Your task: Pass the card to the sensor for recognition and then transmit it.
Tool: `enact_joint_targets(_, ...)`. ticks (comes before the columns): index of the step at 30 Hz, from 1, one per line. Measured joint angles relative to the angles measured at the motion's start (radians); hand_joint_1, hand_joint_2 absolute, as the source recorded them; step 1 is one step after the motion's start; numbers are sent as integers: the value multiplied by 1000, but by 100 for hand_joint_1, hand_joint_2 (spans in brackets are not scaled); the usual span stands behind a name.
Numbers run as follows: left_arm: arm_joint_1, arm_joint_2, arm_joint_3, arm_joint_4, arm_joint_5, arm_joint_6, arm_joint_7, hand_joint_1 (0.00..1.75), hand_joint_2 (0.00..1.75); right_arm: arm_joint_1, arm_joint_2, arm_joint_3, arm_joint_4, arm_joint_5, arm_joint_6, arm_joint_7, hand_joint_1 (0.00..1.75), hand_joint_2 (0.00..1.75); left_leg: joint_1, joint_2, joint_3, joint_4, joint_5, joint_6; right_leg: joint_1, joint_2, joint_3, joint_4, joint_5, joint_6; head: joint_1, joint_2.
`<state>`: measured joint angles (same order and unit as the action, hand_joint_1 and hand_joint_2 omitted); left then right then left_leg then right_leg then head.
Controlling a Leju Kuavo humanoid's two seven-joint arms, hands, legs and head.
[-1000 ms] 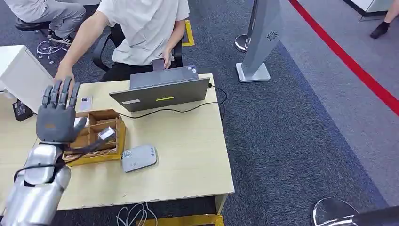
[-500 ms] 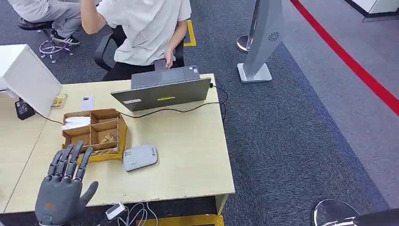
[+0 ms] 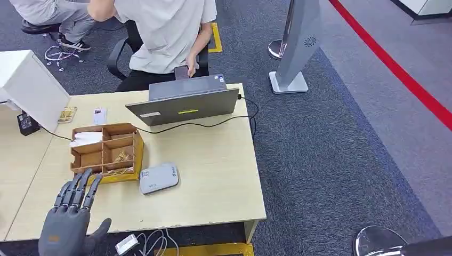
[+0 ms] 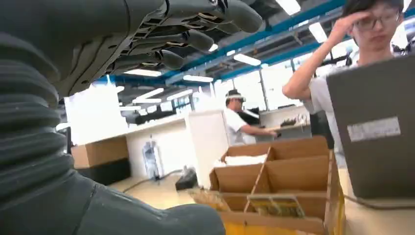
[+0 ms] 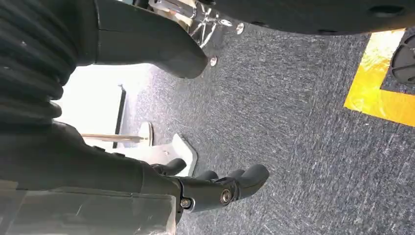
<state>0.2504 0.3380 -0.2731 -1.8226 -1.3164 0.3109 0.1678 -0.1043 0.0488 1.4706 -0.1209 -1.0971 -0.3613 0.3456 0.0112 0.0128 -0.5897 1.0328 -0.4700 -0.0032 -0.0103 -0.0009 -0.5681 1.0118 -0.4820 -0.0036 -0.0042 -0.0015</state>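
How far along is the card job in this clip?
Nothing looks finished. In hand: the left hand hovers, fingers spread, at the table's front edge, short of the grey sensor; the white piece by its thumb is a cabled device on the robot's own wrist, not the card. The right hand hangs empty. Left: scanning, then passing it on.

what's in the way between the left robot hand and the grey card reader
Nothing visible: only bare tabletop lies between the left robot hand and the card reader. The cardboard organizer sits beside that path.
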Motion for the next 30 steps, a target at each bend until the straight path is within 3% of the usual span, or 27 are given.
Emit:
enact_joint_targets(7,-94,-29,43,162,22,-38,-22,0,175,-1,0,5,0,15,13,1,0,175,0,-1,0,0,2,-1,0,-1,0,0,1,0,0,0)
enact_joint_targets(12,-159,-70,65,268,-28,-22,-22,0,175,-3,0,16,0,18,21,6,0,175,0,-2,0,0,2,-1,0,-1,1,0,1,0,0,0)
enact_joint_targets(24,-417,-195,79,657,-212,298,-15,0,175,-17,0,68,0,73,47,9,0,175,0,-5,0,0,4,0,0,-4,1,0,2,0,0,0)
enact_joint_targets(30,-509,-231,91,819,-232,333,-14,0,175,-18,-2,77,0,103,56,6,0,175,0,-5,0,0,4,0,0,-4,1,0,2,0,0,0)
